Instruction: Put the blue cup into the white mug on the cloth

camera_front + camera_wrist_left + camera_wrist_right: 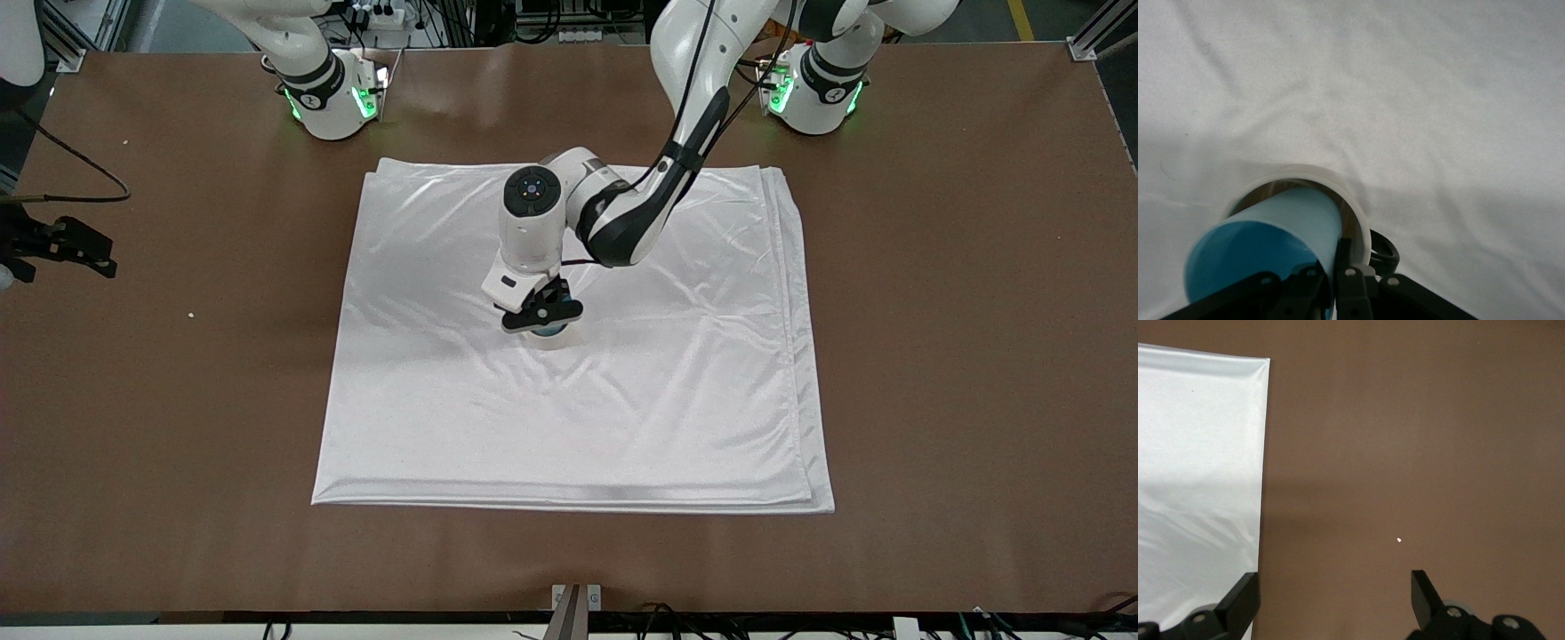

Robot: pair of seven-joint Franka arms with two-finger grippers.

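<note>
The blue cup (1265,243) sits tilted inside the white mug (1305,175), whose black handle (1383,252) shows beside my left gripper. The mug (558,340) stands near the middle of the white cloth (676,391). My left gripper (1331,267) is shut on the blue cup's wall, one finger inside the cup and one between cup and mug. In the front view the left gripper (542,320) hides most of both; only a bit of the blue cup (548,331) shows. My right gripper (1335,587) is open and empty over bare brown table beside the cloth's edge (1198,467).
The brown table (960,356) surrounds the cloth on all sides. A small white speck (1398,539) lies on the table under the right gripper. The right arm waits at its own end of the table. Cables lie along the table's near edge.
</note>
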